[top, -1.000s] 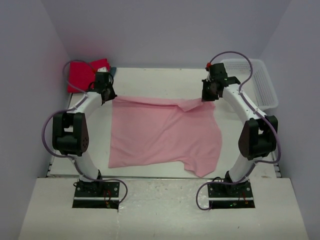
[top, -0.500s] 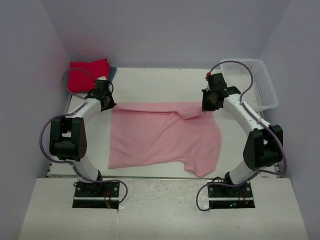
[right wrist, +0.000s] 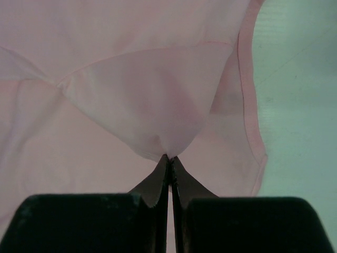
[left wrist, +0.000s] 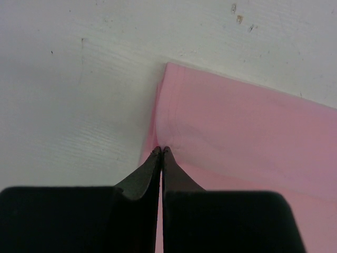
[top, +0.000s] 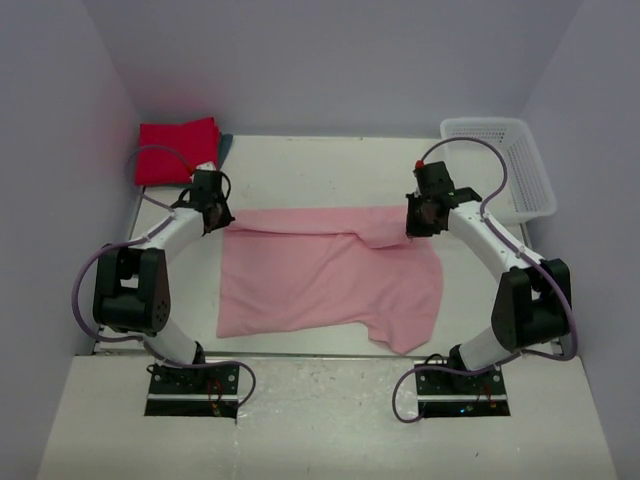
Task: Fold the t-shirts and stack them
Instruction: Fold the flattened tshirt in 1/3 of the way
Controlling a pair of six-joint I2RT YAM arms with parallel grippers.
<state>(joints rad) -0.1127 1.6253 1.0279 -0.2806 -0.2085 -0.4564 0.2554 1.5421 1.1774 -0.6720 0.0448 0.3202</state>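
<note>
A large pale pink t-shirt point(top: 330, 275) lies spread on the white table, its far edge doubled over towards the front. My left gripper point(top: 218, 220) is shut on the shirt's far left corner point(left wrist: 168, 121); the black fingertips point(left wrist: 158, 158) pinch the cloth low over the table. At the far right corner my right gripper point(top: 418, 222) is shut on a pulled-up fold of pink cloth point(right wrist: 152, 100). A folded crimson-red t-shirt point(top: 178, 148) lies at the far left, with a sliver of a dark teal one point(top: 225, 146) beside it.
A white mesh basket point(top: 505, 165) stands at the far right corner of the table point(top: 320, 165). Lilac walls close in the back and both sides. Both arm bases sit at the near edge.
Both grippers have come down and towards the front with the shirt's far edge, folding it over the rest of the shirt. The red shirt is less covered by the left arm.
</note>
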